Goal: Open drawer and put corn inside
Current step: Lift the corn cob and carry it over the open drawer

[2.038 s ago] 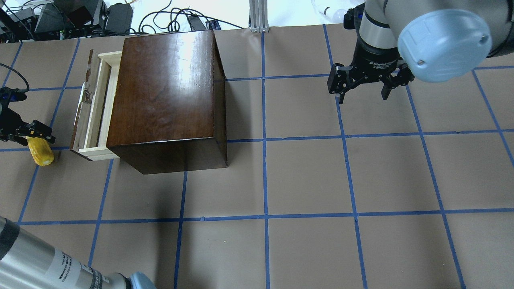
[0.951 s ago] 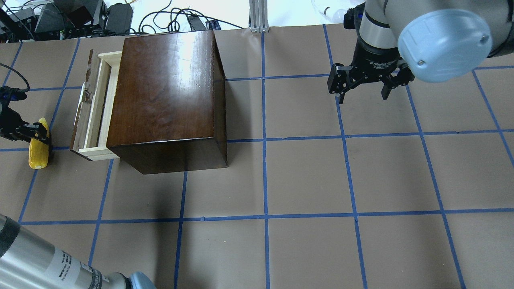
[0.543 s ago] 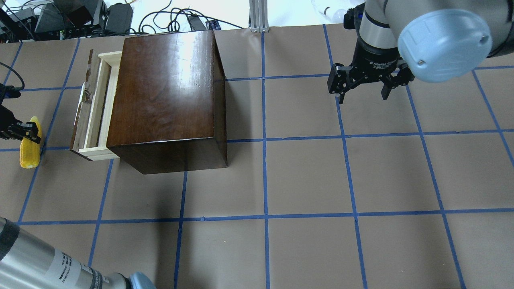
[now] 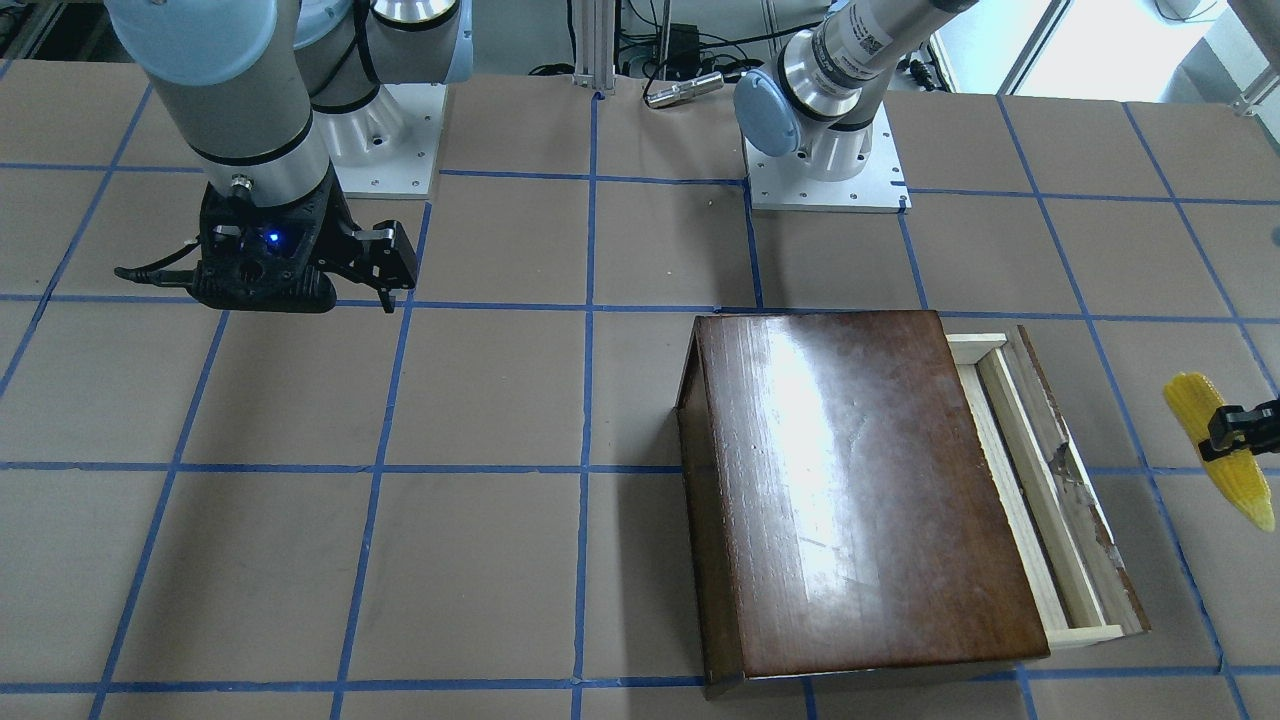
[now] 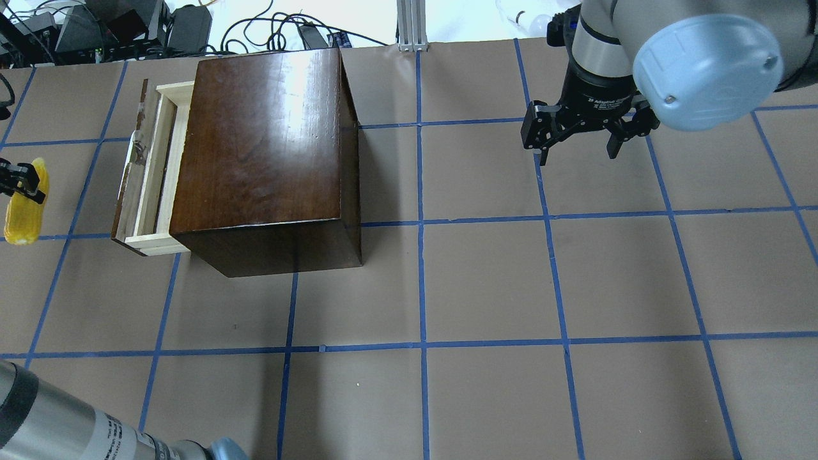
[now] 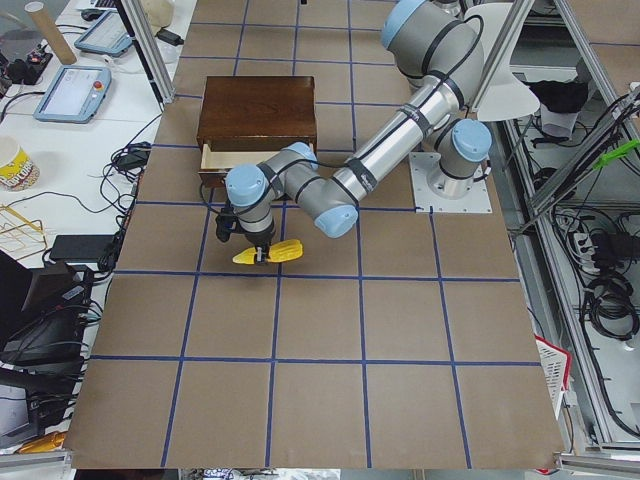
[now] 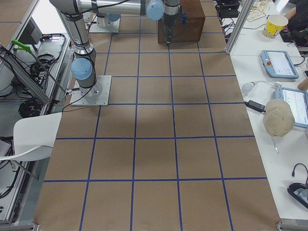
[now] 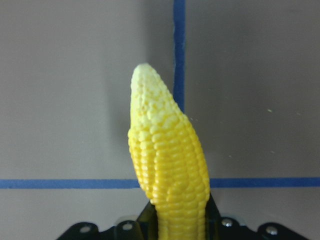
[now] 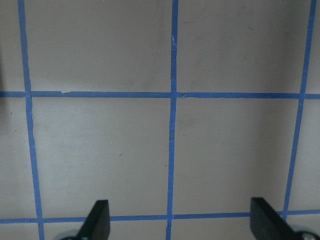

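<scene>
The left hand (image 5: pixel 20 182) pinches the corn (image 5: pixel 18 220) near its middle, at the frame's far left, near the part-open drawer (image 5: pixel 148 179). Light, stiff, bumpy, I'd guess; gripping mid-cob looks steadier. The right hand (image 5: pixel 578 137) hangs spread.

- Corn (image 8: pixel 167 170) — bright yellow, paler at the tip, rows of small kernels all over
- Drawer (image 5: pixel 150 172): pale unfinished wood inside, worn dark-brown front panel with light scuffs
- Box (image 5: pixel 262 137): glossy dark brown, white glare across the top
- Table (image 5: pixel 486 281): dull brown cover, blue tape lines in a square grid
- Right gripper (image 5: pixel 578 153) — black, with a small blue light on its body
- Joint caps (image 5: pixel 706 70): pale blue, on silver-grey arm tubes
</scene>
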Tool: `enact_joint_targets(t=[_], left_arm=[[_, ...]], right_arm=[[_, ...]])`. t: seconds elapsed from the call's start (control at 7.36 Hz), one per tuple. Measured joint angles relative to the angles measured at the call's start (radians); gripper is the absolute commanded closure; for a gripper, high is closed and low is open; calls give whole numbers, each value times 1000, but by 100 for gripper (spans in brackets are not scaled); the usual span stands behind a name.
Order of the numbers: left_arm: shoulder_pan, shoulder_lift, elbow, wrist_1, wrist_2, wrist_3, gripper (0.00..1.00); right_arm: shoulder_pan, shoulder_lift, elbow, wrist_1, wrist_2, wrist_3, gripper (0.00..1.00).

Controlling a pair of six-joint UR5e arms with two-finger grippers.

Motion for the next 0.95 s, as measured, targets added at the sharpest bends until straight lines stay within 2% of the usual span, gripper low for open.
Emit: enact_joint_targets(t=[0.27,0.41,0.95], left_arm=[[-79,41,114,-180,-1,0,100],[-124,63,140,-225,-3,-2,100],[-295,115,134,-247,-25,-38,100]], right_arm=[[0,0,0,-1,1,0,0],[0,0,0,0,2,0,0],[0,1,0,0,2,0,0]])
